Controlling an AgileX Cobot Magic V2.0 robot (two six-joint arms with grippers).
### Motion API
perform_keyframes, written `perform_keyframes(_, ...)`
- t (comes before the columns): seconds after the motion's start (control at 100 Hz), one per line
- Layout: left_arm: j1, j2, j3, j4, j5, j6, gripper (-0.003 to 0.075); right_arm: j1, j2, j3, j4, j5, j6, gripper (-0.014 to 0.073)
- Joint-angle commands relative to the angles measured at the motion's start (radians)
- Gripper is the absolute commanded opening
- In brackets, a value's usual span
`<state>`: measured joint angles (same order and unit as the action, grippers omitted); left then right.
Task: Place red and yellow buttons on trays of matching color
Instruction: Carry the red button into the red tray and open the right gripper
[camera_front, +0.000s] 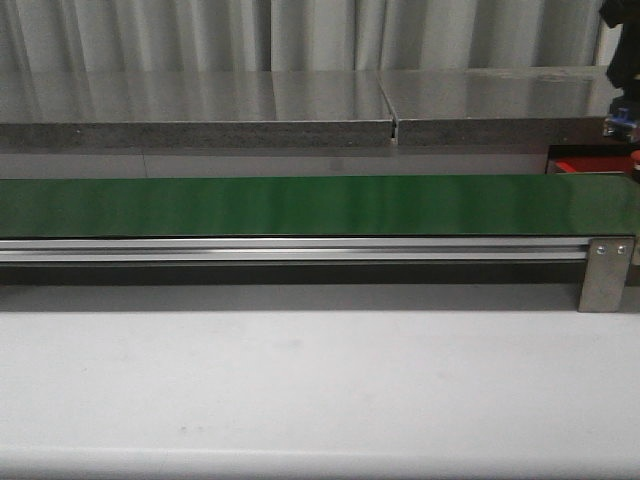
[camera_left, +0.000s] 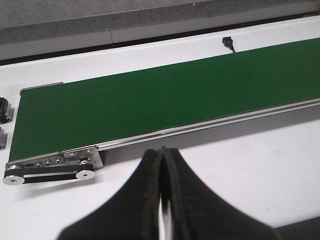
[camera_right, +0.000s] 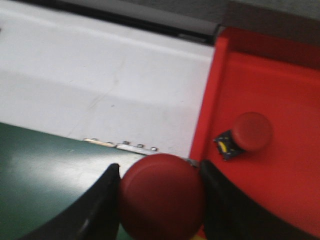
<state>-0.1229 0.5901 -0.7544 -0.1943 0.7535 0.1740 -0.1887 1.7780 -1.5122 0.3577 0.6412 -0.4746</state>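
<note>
A white table (camera_front: 300, 390) is seen in the front view, crossed from side to side by a green conveyor belt (camera_front: 300, 205) edged with an aluminium rail (camera_front: 290, 249); the belt's long axis runs left to right. In that view only a sliver of a red tray (camera_front: 590, 166) shows beyond the belt's right end, and neither arm can be made out clearly.

In the right wrist view the red tray (camera_right: 260, 95) is seen lying just beside the end of the belt (camera_right: 45, 175), its rim raised. The right gripper (camera_right: 160, 200) is clamped on a red button (camera_right: 161, 195), whose round cap is held between the two black fingers (camera_right: 97, 210), pressed by both. It is held above the belt's end, right at the tray's edge. A second red button (camera_right: 245, 136) lies inside the tray, standing upright, its cap on top of its black and yellow base; the image is blurred, so finer detail cannot be told.

In the left wrist view the left gripper (camera_left: 162, 200) is seen with its fingers (camera_left: 140, 200) pressed together, nothing between them, above the white table near the belt's pulley end (camera_left: 50, 170).
</note>
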Motion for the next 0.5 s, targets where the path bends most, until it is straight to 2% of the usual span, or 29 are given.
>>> perform_keyframes(0.0, -0.007, 0.001, -0.027, -0.012, -0.066, -0.011, -0.0020, -0.047, -0.057, -0.029, 0.019, -0.097, 0.030, 0.0041)
perform_keyframes(0.25, -0.007, 0.001, -0.027, -0.012, -0.066, -0.011, -0.0020, -0.137, -0.033, -0.029, 0.019, -0.189, 0.113, 0.0041)
perform_keyframes(0.49, -0.007, 0.001, -0.027, -0.012, -0.066, -0.011, -0.0020, -0.166, 0.025, -0.029, 0.022, -0.274, 0.131, 0.0041)
